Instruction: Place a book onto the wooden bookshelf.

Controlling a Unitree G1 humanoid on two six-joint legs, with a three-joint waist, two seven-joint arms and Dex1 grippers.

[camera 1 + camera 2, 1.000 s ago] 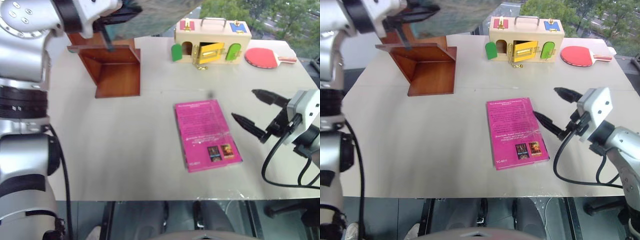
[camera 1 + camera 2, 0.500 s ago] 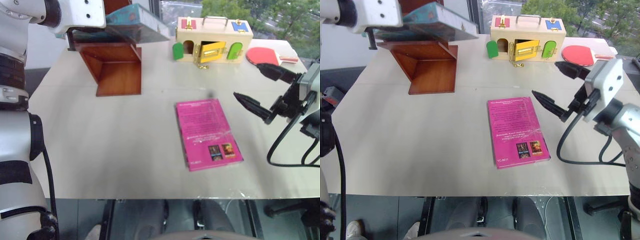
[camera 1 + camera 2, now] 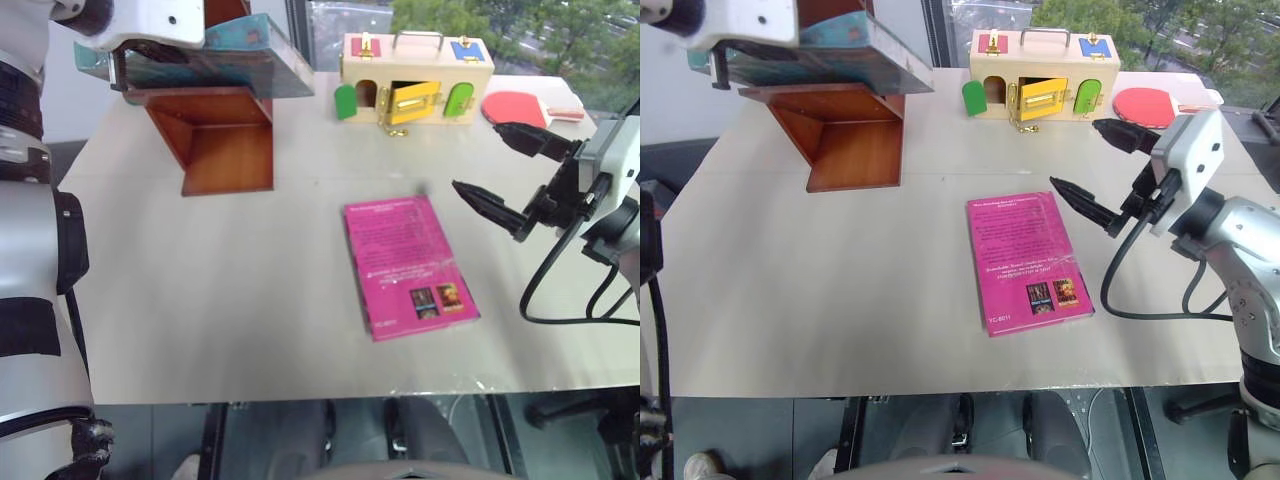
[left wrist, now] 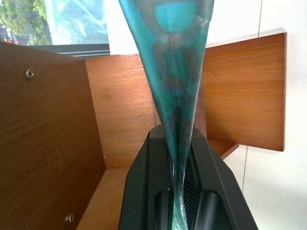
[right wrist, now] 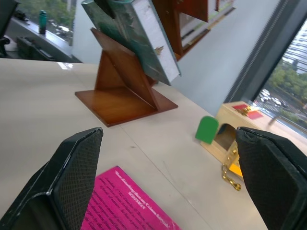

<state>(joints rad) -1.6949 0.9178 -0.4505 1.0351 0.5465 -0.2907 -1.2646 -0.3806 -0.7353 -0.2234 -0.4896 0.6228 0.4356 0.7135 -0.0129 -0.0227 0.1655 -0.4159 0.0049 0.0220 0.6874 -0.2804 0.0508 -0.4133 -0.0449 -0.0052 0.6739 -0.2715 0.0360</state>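
Observation:
My left gripper (image 3: 122, 72) is shut on one edge of the teal-blue book (image 3: 215, 62), holding it nearly flat above the lower compartment of the reddish-brown wooden bookshelf (image 3: 228, 152) at the table's far left. Whether the book touches the shelf I cannot tell. In the left wrist view the book (image 4: 178, 57) rises thin from between the black fingers (image 4: 144, 191), with the shelf boards (image 4: 48, 124) behind it. Over the table's right side my right gripper (image 3: 476, 157) hangs open, holding nothing. From the right wrist view the book (image 5: 129, 33) shows tilted above the shelf's lower compartment.
A magenta-pink book (image 3: 408, 265) lies flat in the middle of the table, just left of the right gripper. At the far edge stand a pale wooden box with coloured doors (image 3: 415, 80) and a red table-tennis paddle (image 3: 520, 108). A black cable (image 3: 560, 300) hangs from the right arm.
The left gripper has carried the teal book leftward and tipped it flatter, down over the shelf's lower compartment. The right gripper has risen a little, still open.

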